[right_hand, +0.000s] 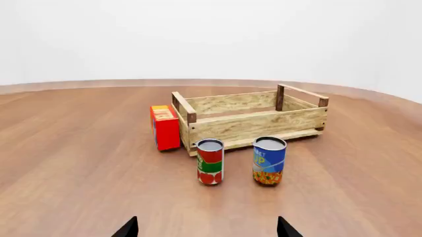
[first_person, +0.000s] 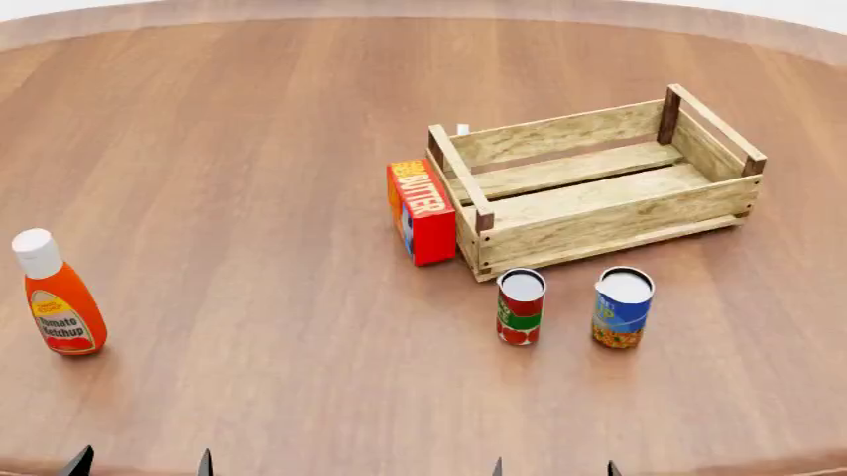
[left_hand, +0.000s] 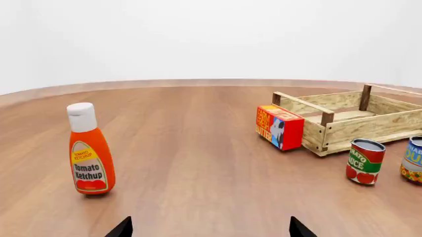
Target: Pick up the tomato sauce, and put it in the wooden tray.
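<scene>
Your right gripper (first_person: pixel 553 468), fingertips spread wide and empty at the head view's bottom edge, sits almost directly below the small upright tomato sauce can (first_person: pixel 521 307) with its red label, green band and silver top. It stands centre-frame, just before the light-wood slatted tray (first_person: pixel 602 220). The left gripper (first_person: pixel 139 462), also spread open, lies far off at lower left.

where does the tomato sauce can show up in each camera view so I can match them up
Left wrist view: the tomato sauce is far right, below the wooden tray's front wall.
Head view: tomato sauce, centre-right, before the tray's front wall.
Right wrist view: tomato sauce near centre.
Shared landmark: the blue-and-orange can beside it.
</scene>
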Controlling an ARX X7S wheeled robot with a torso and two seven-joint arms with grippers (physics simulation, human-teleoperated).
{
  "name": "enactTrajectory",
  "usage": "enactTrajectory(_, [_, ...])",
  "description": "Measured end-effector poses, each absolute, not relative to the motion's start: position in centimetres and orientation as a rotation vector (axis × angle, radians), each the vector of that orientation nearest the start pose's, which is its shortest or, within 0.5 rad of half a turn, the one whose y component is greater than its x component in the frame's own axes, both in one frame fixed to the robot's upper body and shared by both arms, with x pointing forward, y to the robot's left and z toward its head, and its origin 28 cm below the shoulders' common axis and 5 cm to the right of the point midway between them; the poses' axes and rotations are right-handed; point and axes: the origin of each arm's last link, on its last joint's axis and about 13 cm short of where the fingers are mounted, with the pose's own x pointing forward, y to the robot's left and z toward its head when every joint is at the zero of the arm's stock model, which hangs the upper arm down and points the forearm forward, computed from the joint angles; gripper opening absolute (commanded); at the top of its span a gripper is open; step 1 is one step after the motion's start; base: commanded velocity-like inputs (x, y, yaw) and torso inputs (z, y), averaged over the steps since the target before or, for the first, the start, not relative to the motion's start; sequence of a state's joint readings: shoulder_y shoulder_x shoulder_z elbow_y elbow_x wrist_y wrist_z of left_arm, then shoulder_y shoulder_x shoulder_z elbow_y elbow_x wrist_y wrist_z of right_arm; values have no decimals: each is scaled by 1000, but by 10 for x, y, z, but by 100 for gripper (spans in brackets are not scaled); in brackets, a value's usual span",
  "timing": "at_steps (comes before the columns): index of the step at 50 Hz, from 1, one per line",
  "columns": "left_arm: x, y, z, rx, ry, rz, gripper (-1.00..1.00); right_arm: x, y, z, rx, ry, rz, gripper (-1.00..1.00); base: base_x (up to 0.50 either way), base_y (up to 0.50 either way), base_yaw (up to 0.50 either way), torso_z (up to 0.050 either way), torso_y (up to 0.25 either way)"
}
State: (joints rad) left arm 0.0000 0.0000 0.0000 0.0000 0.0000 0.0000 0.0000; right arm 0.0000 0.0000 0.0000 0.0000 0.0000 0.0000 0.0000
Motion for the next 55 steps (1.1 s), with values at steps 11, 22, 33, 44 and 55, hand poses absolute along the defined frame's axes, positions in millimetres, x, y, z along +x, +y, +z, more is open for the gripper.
enactTrajectory(11, [211, 205, 13, 5, 3, 3, 100, 211, -96, 13, 3, -1, -4, 100, 0, 0, 0, 0, 0])
enactTrajectory(22, [210, 205, 13, 1, 2, 1, 100, 207, -97, 14, 9, -1, -2, 100, 0, 0, 0, 0, 0])
enactTrajectory(33, [209, 205, 13, -1, 5, 0, 100, 205, -98, 16, 17, -2, 7, 100, 298, 40, 0, 0, 0])
enactTrajectory(44, [210, 205, 13, -1, 4, 0, 100, 205, -98, 17, 22, -1, 12, 100, 500, 69, 0, 0, 0])
enactTrajectory(55, [211, 205, 14, -2, 4, 0, 100, 207, -97, 17, 23, 0, 17, 100, 500, 69, 0, 0, 0])
